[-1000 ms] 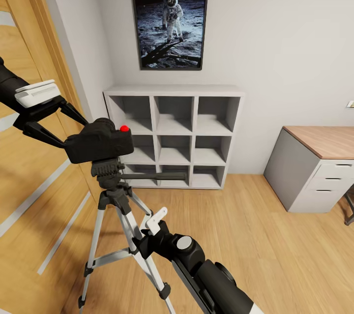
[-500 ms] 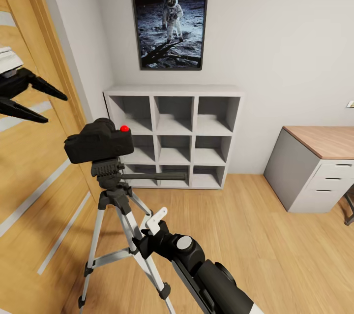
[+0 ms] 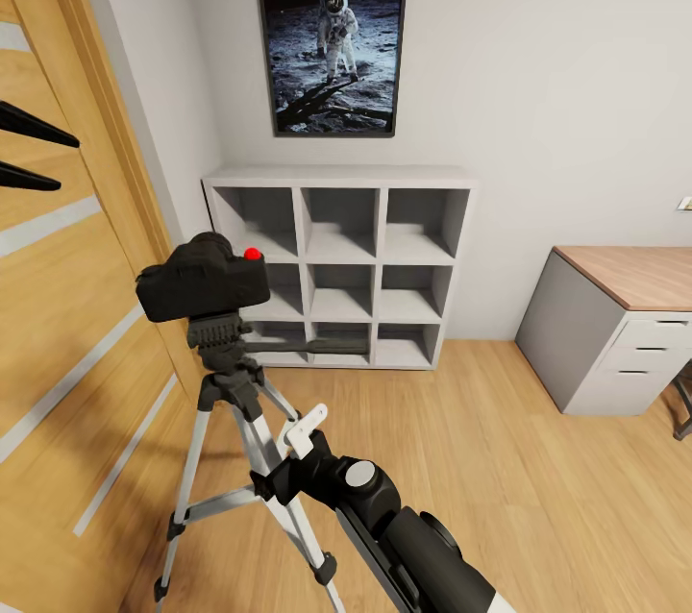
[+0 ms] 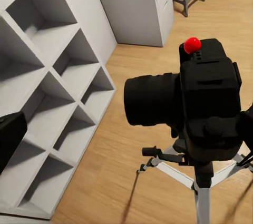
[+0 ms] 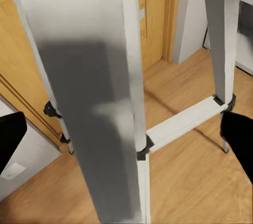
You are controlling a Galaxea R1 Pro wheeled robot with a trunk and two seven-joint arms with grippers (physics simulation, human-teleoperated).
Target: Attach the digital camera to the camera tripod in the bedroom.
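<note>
Pulling way back now, the left gripper [image 3: 24,152] has gone from clamping the digital camera [image 3: 204,279] a second ago to hanging well off to the side, fingers spread with nothing between them. The camera sits on the head of the camera tripod [image 3: 231,421], and both have shifted slightly since. The right gripper [image 3: 274,478] is around a silver tripod leg; can't tell how tightly it's closed. Behind stand the white cube shelves [image 3: 341,267], light wood floor [image 3: 500,478] and a grey desk [image 3: 615,325].
</note>
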